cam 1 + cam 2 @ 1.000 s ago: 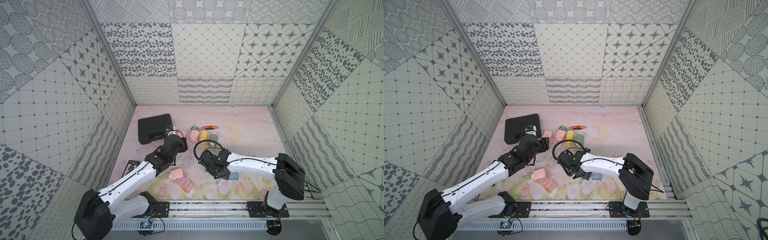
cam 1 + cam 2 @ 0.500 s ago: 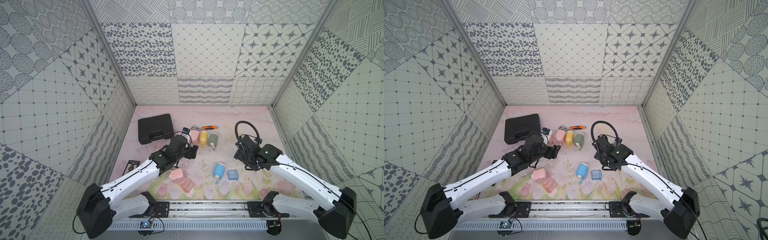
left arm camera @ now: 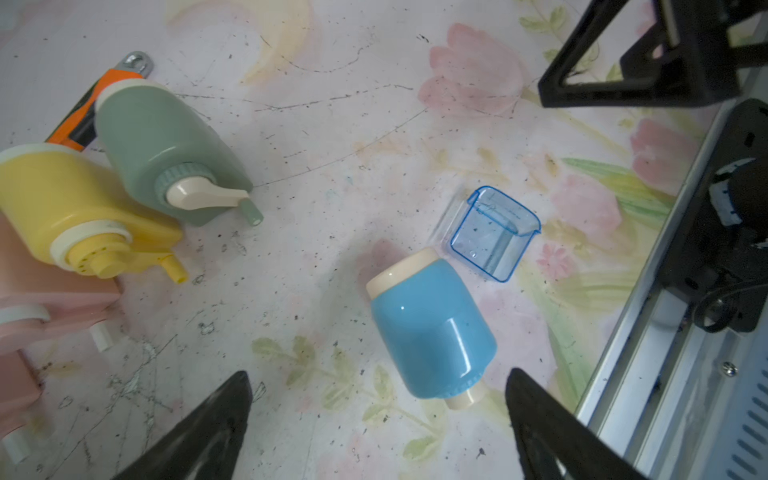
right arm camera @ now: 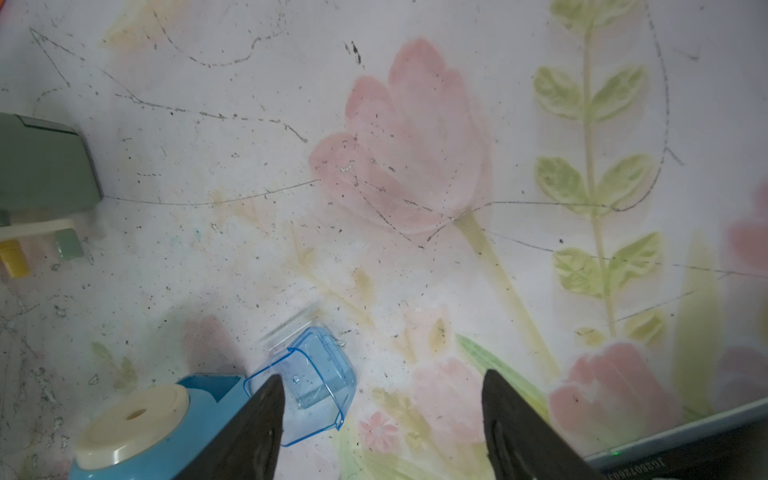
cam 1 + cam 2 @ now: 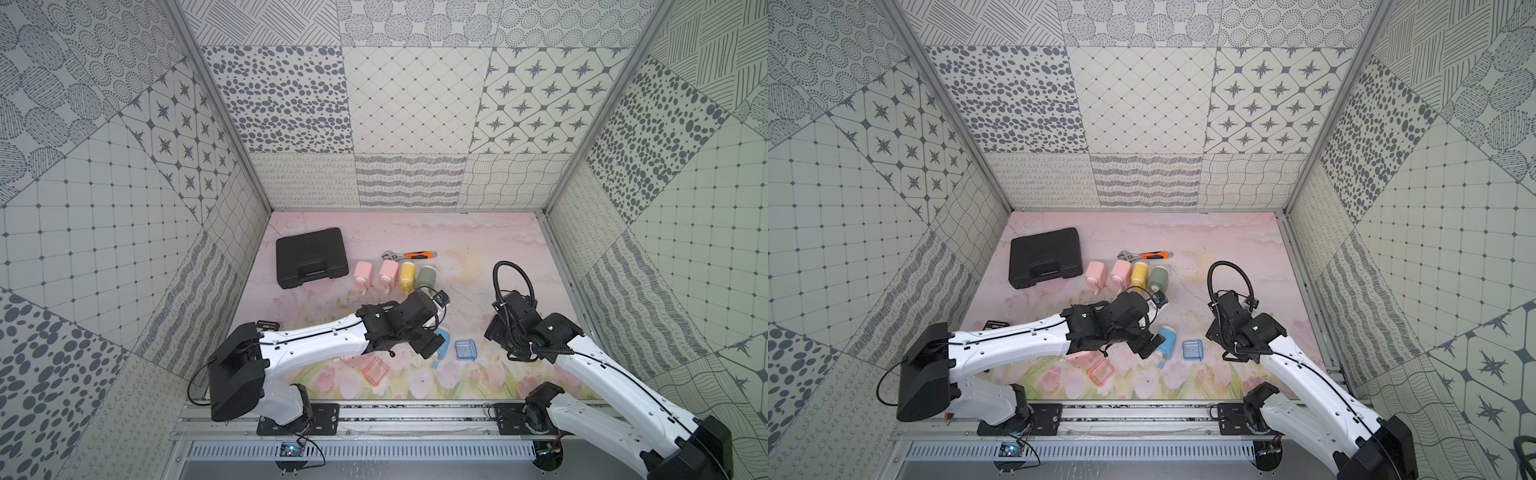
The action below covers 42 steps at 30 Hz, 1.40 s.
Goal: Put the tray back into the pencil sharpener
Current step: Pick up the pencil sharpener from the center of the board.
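Right now the blue pencil sharpener (image 3: 428, 332) lies on its side on the flowered mat (image 3: 332, 124), out in the open and ungripped. The clear blue tray (image 3: 494, 232) is out of the sharpener and rests on the mat just beside the sharpener's cream front end; whether the two touch I cannot tell. The left gripper (image 3: 378, 374) hangs over the sharpener's crank end with its jaws spread wide, one finger to each side and neither touching it. The right gripper (image 4: 382, 374) hangs on the tray's far side from the sharpener, jaws also wide and empty. A green sharpener (image 3: 166, 145) and a yellow sharpener (image 3: 70, 208) lie well apart from the blue one, toward the back wall. A pink tray (image 5: 375, 371) lies near it, opposite the blue tray.
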### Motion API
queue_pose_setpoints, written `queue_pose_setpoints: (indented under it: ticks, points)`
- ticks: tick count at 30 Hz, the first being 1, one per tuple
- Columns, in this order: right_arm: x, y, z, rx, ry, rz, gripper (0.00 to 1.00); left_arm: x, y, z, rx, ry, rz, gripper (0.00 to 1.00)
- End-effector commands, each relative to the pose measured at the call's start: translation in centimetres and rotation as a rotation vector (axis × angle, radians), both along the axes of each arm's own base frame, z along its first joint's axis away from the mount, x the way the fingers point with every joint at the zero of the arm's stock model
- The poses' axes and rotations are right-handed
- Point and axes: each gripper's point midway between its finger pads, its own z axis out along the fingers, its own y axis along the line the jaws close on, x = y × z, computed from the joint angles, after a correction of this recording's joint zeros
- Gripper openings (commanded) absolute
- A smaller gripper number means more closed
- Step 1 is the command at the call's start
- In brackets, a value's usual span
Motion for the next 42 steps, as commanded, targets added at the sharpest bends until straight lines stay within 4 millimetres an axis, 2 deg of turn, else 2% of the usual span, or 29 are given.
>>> queue_pose_setpoints:
  ticks: [1,8,14,20,26,30,32,42]
  points:
    - [0.6,0.6,1.1,0.038,-0.047,0.026,0.75,-1.2,-0.9,-2.2,0.141,0.029,0.018,0.97]
    - [-0.3,-0.9,2.2,-0.017,-0.044,0.044,0.75,-1.2,-2.4,-5.0,0.204,0.101,0.041,0.98]
    - [-0.7,-0.9,2.1,-0.002,-0.039,0.048,0.75,-1.3,-2.7,-6.4,0.235,0.097,-0.021,0.93]
    - [-1.2,-1.2,2.2,0.010,-0.045,0.036,0.74,-0.2,-2.0,-7.4,0.282,0.038,-0.035,0.84]
    - [-1.9,-1.8,2.1,0.011,-0.053,0.014,0.72,0.2,-1.4,-8.1,0.291,0.045,-0.067,0.68]
    - [-1.7,-1.2,1.8,0.032,-0.046,0.030,0.71,0.7,-0.4,-8.2,0.291,0.054,-0.091,0.58]
    - [-1.5,-0.5,1.5,0.048,-0.040,0.054,0.69,1.1,-0.7,-7.9,0.262,0.040,-0.123,0.53]
    - [-1.1,3.3,-1.1,0.161,0.016,0.229,0.63,0.2,-1.1,-6.6,0.142,-0.012,-0.417,0.47]
